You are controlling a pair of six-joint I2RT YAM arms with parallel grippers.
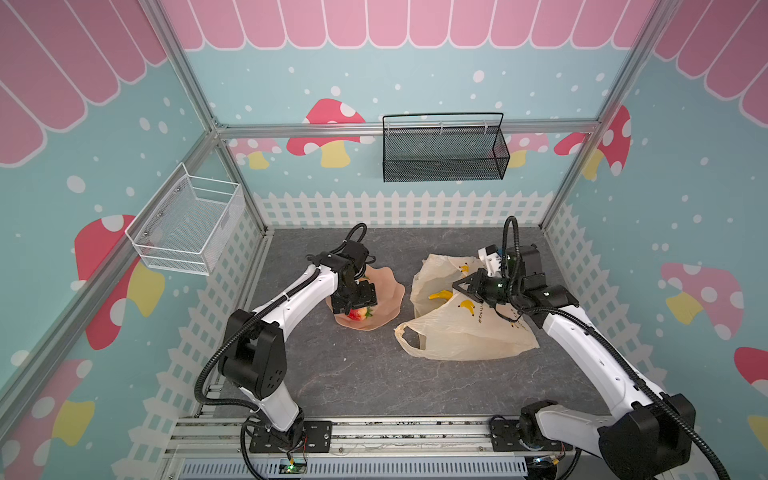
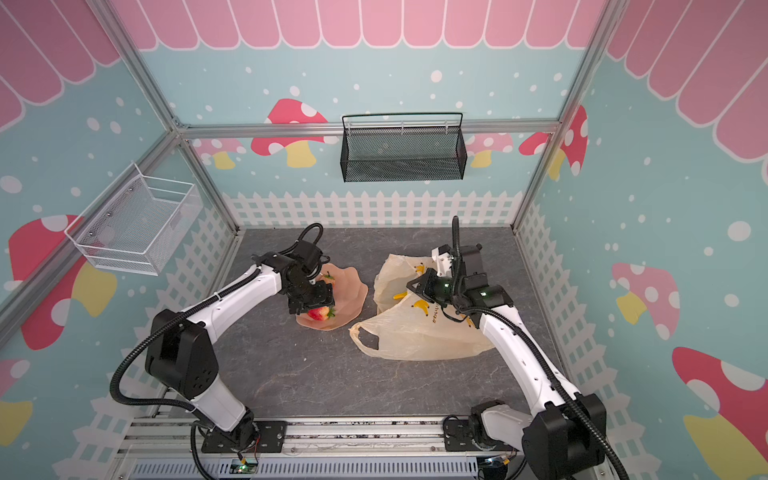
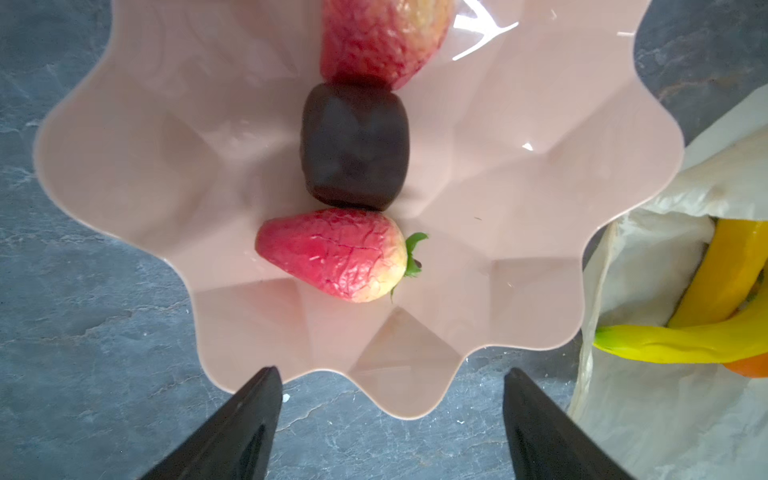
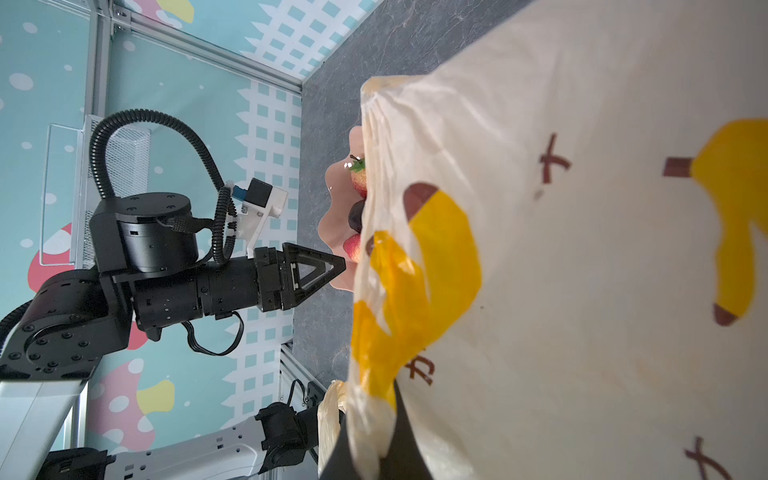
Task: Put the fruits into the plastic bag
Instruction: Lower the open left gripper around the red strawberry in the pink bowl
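Observation:
Two red strawberries (image 3: pixel 332 253) (image 3: pixel 382 37) and one dark piece (image 3: pixel 355 145) lie in a row in the peach-pink wavy-edged dish (image 3: pixel 540 232). My left gripper (image 3: pixel 390 374) hangs open just above the dish's near rim with nothing between its fingers; in both top views it (image 1: pixel 355 305) (image 2: pixel 316 305) sits over the near strawberry (image 1: pixel 356 313) (image 2: pixel 319 313). The plastic bag (image 1: pixel 465 332) (image 2: pixel 424 336) (image 4: pixel 582 249) lies right of the dish. My right gripper (image 1: pixel 457 286) (image 4: pixel 374 436) is shut on the bag's upper edge and holds its mouth up. Two yellow bananas (image 3: pixel 681 345) (image 3: pixel 731 270) and an orange (image 3: pixel 748 368) lie inside.
A black mesh basket (image 1: pixel 444 149) hangs on the back wall and a white wire basket (image 1: pixel 187 224) on the left wall. One loop handle of the bag (image 1: pixel 411 336) lies flat toward the front. An aluminium rail (image 1: pixel 374 432) runs along the front edge.

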